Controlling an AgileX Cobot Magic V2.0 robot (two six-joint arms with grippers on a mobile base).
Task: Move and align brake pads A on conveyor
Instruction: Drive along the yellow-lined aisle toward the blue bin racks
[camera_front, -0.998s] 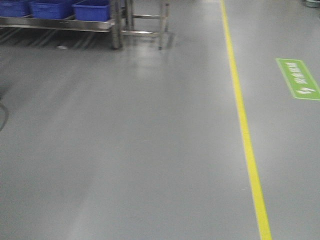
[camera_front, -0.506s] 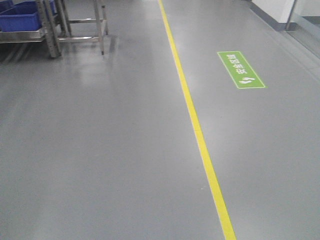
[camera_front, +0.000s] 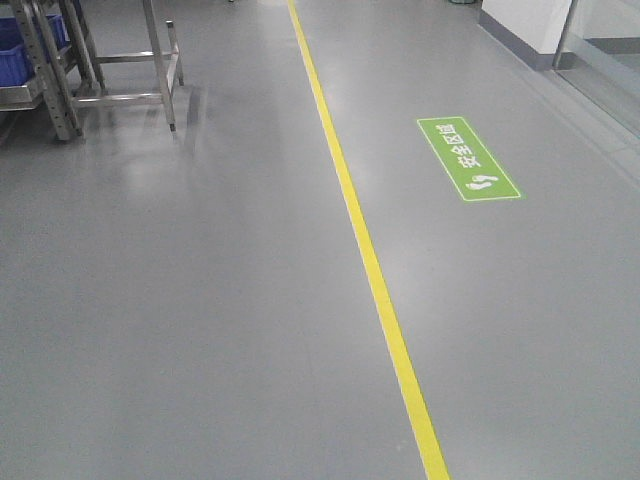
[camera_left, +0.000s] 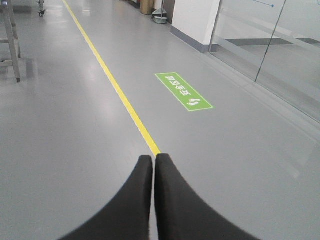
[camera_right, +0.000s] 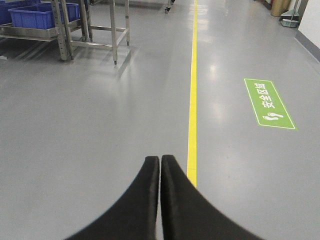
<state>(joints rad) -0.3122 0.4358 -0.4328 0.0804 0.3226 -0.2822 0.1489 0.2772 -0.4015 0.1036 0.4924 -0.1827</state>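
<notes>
The brake pads A and the conveyor are out of view in every frame. My left gripper (camera_left: 153, 159) is shut with nothing between its black fingers, hanging over bare grey floor at the near end of a yellow line. My right gripper (camera_right: 160, 160) is also shut and empty, just left of the same yellow line. Neither gripper shows in the front view.
A yellow floor line (camera_front: 352, 215) runs away from me. A green floor sign (camera_front: 467, 158) lies right of it. A steel rack (camera_front: 110, 65) with a blue bin (camera_right: 40, 15) stands at the far left. A white wall and glass panel (camera_left: 260, 40) run along the right.
The front view has swung to the right: the rack and blue bins slid toward the left edge, and the yellow line and green sign moved leftward into the middle.
</notes>
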